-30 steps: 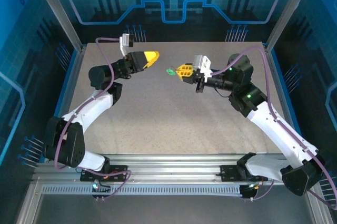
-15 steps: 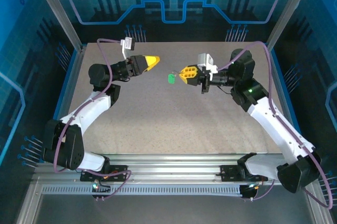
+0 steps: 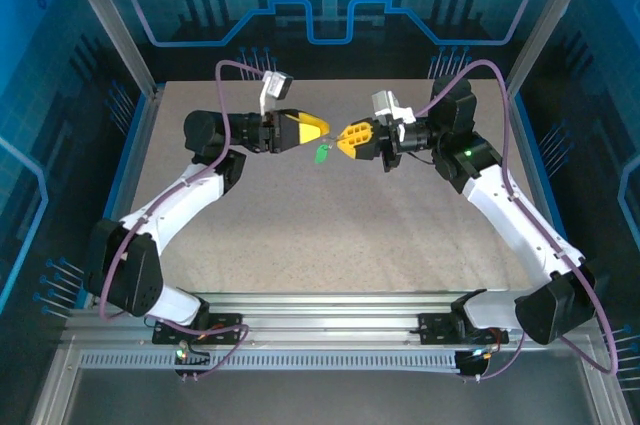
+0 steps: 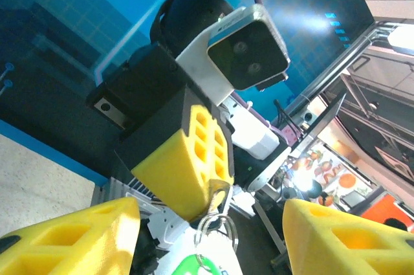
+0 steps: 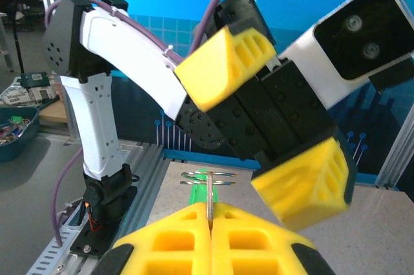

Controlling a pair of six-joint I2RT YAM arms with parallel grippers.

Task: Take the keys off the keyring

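My right gripper (image 3: pixel 346 136) hangs over the far middle of the table, shut on a silver key (image 5: pixel 210 200). The key's blade stands between the closed yellow pads (image 5: pixel 174 239). A wire keyring (image 5: pixel 224 183) sits on the key just past the pads, and a green tag (image 3: pixel 320 153) dangles from it. My left gripper (image 3: pixel 318 132) faces it tip to tip, open. Its two yellow fingers (image 5: pixel 226 68) stand on either side of the keyring (image 4: pixel 234 231) without touching it. In the left wrist view the green tag (image 4: pixel 200 265) hangs below the key (image 4: pixel 221 198).
The speckled table (image 3: pixel 330 235) lies below both grippers. Aluminium frame posts (image 3: pixel 110 25) and blue panels wall the sides and back. A rail (image 3: pixel 330 305) runs along the near edge by the arm bases.
My left gripper has swung right toward the right gripper and opened wider. The right gripper has shifted slightly left with the key, so the tips now meet around the keyring.
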